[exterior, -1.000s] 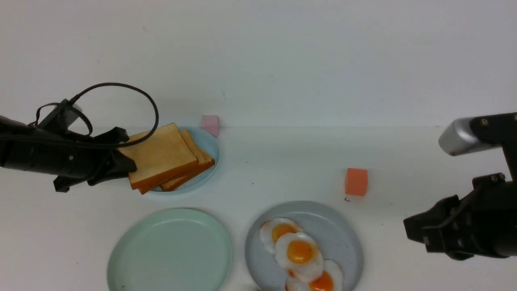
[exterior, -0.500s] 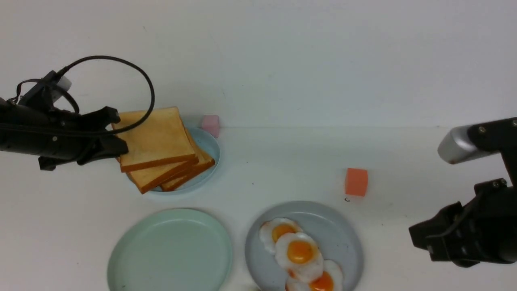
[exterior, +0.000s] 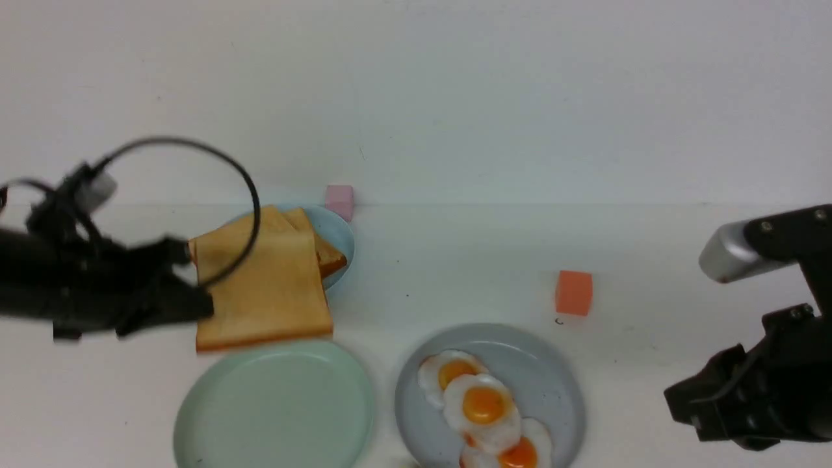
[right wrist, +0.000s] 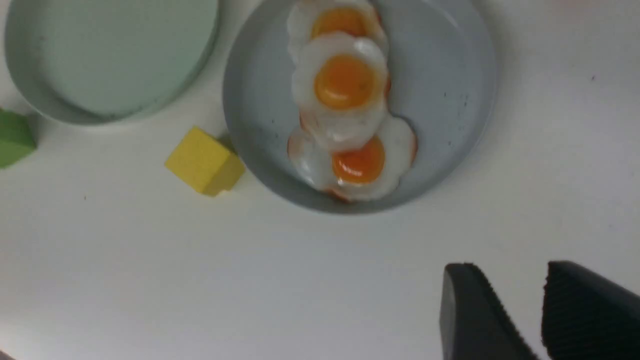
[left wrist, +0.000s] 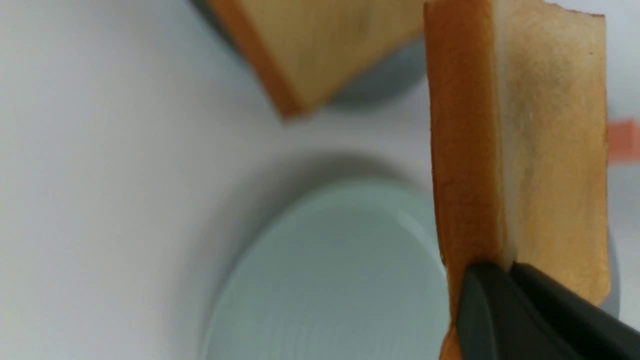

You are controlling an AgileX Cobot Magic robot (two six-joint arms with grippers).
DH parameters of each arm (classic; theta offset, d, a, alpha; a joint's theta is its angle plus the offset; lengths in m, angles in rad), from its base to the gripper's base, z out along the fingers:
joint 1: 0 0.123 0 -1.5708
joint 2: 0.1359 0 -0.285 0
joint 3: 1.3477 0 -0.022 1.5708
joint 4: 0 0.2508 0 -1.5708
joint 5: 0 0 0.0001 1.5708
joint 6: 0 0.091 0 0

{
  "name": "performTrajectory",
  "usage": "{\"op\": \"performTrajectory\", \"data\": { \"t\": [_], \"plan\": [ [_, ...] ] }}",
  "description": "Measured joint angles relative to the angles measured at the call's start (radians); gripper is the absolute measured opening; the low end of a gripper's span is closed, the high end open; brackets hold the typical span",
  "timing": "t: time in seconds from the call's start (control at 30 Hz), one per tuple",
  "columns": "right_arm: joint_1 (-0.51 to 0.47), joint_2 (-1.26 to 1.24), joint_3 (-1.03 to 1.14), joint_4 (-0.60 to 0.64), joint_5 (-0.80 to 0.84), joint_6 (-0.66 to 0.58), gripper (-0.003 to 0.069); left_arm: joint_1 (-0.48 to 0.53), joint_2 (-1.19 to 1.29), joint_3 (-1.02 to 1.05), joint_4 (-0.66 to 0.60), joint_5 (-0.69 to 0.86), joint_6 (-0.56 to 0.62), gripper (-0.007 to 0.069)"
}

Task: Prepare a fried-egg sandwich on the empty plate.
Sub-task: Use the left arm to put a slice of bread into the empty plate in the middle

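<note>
Toast slice (exterior: 266, 286), clamped in left pincer (left wrist: 506, 274) — beside empty plate (exterior: 273, 403) (right pincer (right wrist: 515, 274) parted)

A lab test setup is indicated by the plain white tabletop (exterior: 650, 260), blank white wall (exterior: 494, 97) and orange cube (exterior: 573, 293).

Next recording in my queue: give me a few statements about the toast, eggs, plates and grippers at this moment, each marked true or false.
1. The left gripper is shut on a slice of toast. True.
2. The mint-green plate has toast lying on it. False: it is bare, and the held slice is in the air by its far edge.
3. Three fried eggs lie on the grey plate. True.
4. The right gripper holds an egg. False: it is open and empty, off to the side of the grey plate.
5. The orange cube sits on the grey plate. False: it stands on the table beyond that plate.
</note>
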Motion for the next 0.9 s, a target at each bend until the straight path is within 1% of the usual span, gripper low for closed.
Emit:
{"op": "performTrajectory", "data": {
  "t": [0.1, 0.17, 0.2, 0.3, 0.4, 0.53, 0.63, 0.7, 0.73, 0.77, 0.8, 0.83, 0.9],
  "plan": [
    [0.0, 0.029, 0.0, 0.0, 0.003, 0.0, 0.0242, 0.0, -0.001, 0.128, -0.019, -0.007, 0.022, -0.0008],
    [0.0, 0.051, 0.0, 0.0, 0.001, 0.0, 0.0242, 0.0, -0.001, 0.178, -0.046, -0.017, 0.05, -0.0008],
    [0.0, 0.056, 0.0, 0.0, 0.001, 0.0, 0.0242, 0.0, -0.001, 0.182, -0.049, -0.018, 0.053, -0.0008],
    [0.002, 0.101, 0.0, 0.007, -0.02, 0.0, 0.0242, 0.0, -0.001, 0.212, -0.118, -0.043, 0.094, -0.0008],
    [0.002, 0.133, 0.0, 0.032, -0.044, 0.0, 0.0242, -0.001, -0.002, 0.213, -0.135, -0.074, 0.105, -0.0005],
    [0.002, 0.209, -0.039, 0.068, -0.071, 0.0, 0.0256, -0.001, -0.002, 0.213, -0.14, -0.08, 0.105, 0.0026],
    [0.002, 0.269, -0.104, 0.072, -0.078, 0.0, 0.0276, -0.001, -0.002, 0.213, -0.139, -0.075, 0.101, 0.0069],
    [0.002, 0.336, -0.161, 0.082, -0.082, 0.0, 0.03, -0.001, -0.002, 0.213, -0.131, -0.067, 0.088, 0.0113],
    [0.002, 0.376, -0.199, 0.094, -0.082, 0.0, 0.0312, -0.001, -0.002, 0.213, -0.124, -0.06, 0.078, 0.0148],
    [0.002, 0.383, -0.204, 0.099, -0.082, 0.0, 0.0314, -0.001, -0.002, 0.213, -0.121, -0.06, 0.075, 0.0154],
    [0.002, 0.419, -0.225, 0.107, -0.082, 0.0, 0.0321, -0.001, -0.002, 0.213, -0.114, -0.059, 0.068, 0.0176],
    [0.002, 0.476, -0.261, 0.132, -0.081, -0.002, 0.0331, -0.001, -0.002, 0.213, -0.102, -0.058, 0.049, 0.0229],
    [0.002, 0.547, -0.302, 0.153, -0.066, -0.028, 0.0334, -0.001, -0.005, 0.213, -0.078, -0.062, 0.017, 0.0279]
  ]
}}
